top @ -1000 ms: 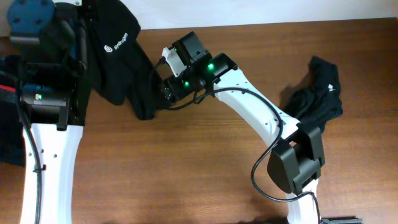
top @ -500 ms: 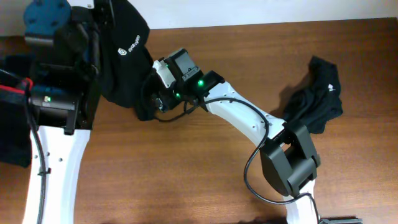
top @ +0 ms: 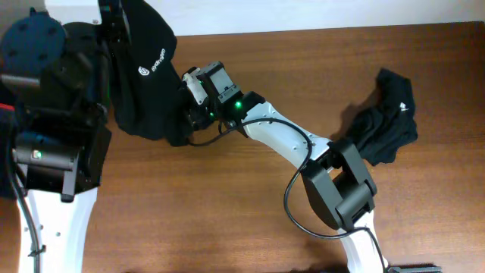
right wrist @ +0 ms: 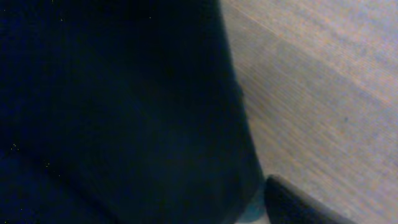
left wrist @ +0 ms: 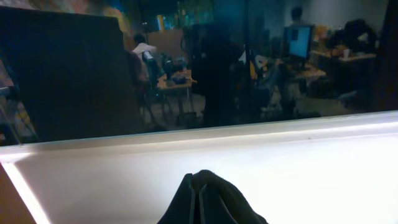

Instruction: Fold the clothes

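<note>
Since a second ago, the right arm [top: 280, 140] has been swung further left, so its wrist is now right up against the hanging fabric, and its elbow has been pulled in a bit too. The left arm [top: 53, 152] has been shifted as well, with the black shirt [top: 140, 91] carried along.

That shirt is held up at the back left of the counter [top: 227, 212], with its white logo [top: 151, 61] facing the overhead camera and its lower edge draped down by the right wrist. The left fingertips can be seen. They're pressed together on the shirt, and a small peak of black cloth is shown at the bottom of the left wrist view.

For the right fingers [right wrist: 303, 204], only one dark tip is caught in the wrist view, just beside the black fabric. Spread or pinching can't be told, so no call is made there.

The other black garment [top: 386, 121] is left crumpled on the counter's far right, well apart from the shirt.
</note>
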You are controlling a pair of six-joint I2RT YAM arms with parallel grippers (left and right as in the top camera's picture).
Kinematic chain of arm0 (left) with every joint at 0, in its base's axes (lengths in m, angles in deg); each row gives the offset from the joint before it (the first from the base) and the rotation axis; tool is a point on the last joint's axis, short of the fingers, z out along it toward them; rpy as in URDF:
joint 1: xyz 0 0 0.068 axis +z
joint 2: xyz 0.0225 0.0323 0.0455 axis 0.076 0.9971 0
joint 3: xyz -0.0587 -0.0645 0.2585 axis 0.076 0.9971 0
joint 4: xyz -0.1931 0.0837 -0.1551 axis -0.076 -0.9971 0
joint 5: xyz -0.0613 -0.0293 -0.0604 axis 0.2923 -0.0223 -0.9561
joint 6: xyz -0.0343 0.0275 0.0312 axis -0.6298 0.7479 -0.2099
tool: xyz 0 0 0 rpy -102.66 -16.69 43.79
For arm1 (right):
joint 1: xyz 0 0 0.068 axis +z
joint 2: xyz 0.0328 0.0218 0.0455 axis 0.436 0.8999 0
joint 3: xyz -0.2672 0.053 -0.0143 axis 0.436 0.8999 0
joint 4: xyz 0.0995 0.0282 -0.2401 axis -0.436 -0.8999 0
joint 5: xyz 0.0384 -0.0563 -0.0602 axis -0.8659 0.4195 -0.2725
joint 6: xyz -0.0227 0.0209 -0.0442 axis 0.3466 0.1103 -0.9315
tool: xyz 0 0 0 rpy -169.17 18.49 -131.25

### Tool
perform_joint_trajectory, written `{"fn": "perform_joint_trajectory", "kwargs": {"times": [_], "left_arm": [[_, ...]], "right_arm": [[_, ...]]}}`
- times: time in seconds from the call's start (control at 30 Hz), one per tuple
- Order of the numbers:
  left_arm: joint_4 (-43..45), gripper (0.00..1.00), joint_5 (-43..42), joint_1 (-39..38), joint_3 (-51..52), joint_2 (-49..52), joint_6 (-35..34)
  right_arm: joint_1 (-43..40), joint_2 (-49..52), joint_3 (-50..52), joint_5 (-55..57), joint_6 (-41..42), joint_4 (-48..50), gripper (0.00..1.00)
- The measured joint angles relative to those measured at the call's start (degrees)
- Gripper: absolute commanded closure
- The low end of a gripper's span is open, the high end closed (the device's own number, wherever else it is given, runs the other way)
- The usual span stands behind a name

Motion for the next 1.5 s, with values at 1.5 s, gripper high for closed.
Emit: {"fn": "perform_joint_trajectory", "kwargs": {"times": [1.5], "left_arm": [[-29.8, 0.99, 4.2, 3.4, -0.1, 1.5, -4.3]], "right_arm": [[-28.0, -26.1, -34.3, 5.7, -8.6, -77.0, 0.96]]}}
